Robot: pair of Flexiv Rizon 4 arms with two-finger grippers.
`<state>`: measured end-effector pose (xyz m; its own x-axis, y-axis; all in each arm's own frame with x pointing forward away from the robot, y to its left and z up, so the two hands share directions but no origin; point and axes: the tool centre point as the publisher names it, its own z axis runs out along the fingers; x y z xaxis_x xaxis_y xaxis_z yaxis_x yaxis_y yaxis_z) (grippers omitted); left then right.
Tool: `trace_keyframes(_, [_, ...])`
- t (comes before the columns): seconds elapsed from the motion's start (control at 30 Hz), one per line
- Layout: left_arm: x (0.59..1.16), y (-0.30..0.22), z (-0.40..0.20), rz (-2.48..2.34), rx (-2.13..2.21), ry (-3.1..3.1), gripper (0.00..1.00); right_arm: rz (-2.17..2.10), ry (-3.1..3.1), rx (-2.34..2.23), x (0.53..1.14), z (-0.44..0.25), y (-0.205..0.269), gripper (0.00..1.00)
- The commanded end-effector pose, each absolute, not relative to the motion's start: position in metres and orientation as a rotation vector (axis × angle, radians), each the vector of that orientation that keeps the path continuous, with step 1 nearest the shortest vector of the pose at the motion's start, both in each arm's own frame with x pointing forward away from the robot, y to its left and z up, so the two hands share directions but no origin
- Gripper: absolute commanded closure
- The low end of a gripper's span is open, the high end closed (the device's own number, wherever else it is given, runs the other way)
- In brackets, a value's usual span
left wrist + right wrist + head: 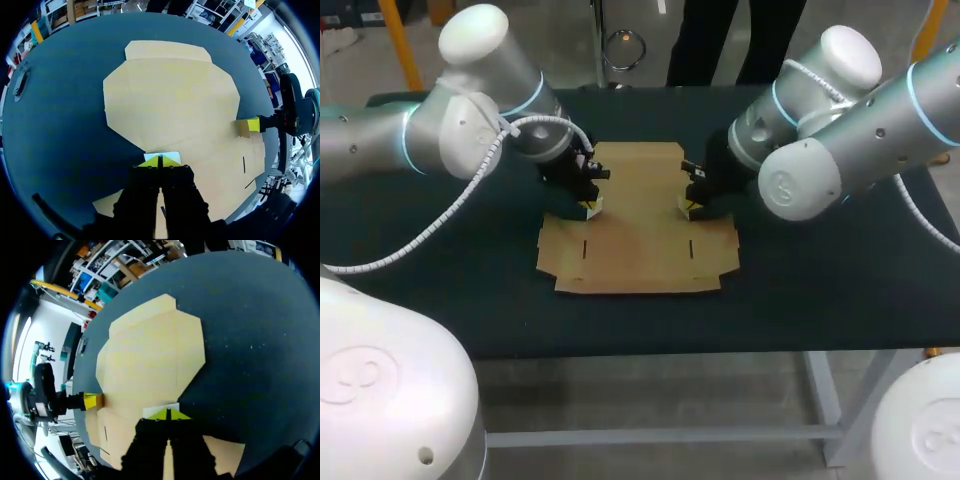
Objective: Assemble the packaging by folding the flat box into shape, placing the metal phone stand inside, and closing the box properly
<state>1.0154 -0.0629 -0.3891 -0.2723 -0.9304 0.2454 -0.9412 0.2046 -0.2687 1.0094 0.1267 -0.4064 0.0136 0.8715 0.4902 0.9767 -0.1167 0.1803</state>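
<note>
A flat brown cardboard box (635,235) lies unfolded in the middle of the dark table. My left gripper (590,207) is shut, its yellow tips down at the box's left side against a small raised flap (162,155). My right gripper (690,208) is shut too, tips against the matching raised flap (161,410) on the right side. In the left wrist view, beyond my left gripper (160,161), the right gripper (253,125) stands across the cardboard (170,95). In the right wrist view, beyond my right gripper (168,414), the left gripper (90,401) shows across the sheet (150,355).
The dark table (820,290) has bare surface in front of the box and to both sides. Both arms lean in over the back half from left and right. A person stands behind the far edge without reaching over it.
</note>
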Motion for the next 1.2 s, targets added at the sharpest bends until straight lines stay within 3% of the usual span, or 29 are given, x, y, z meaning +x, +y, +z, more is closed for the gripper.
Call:
trace_keyframes(0.03, [1.006, -0.055, -0.374, 0.572, 1.888, -2.425, 1.00, -0.767, -1.881, -1.963, 1.007, -0.390, 0.108, 1.00])
trace_keyframes(0.63, [0.986, -0.018, -0.342, 0.581, 1.898, -2.368, 1.00, -0.799, -1.785, -1.932, 0.996, -0.368, 0.064, 1.00])
trace_keyframes(1.2, [0.932, 0.010, -0.298, 0.669, 1.889, -2.344, 1.00, -0.804, -1.800, -1.943, 0.934, -0.317, 0.045, 1.00])
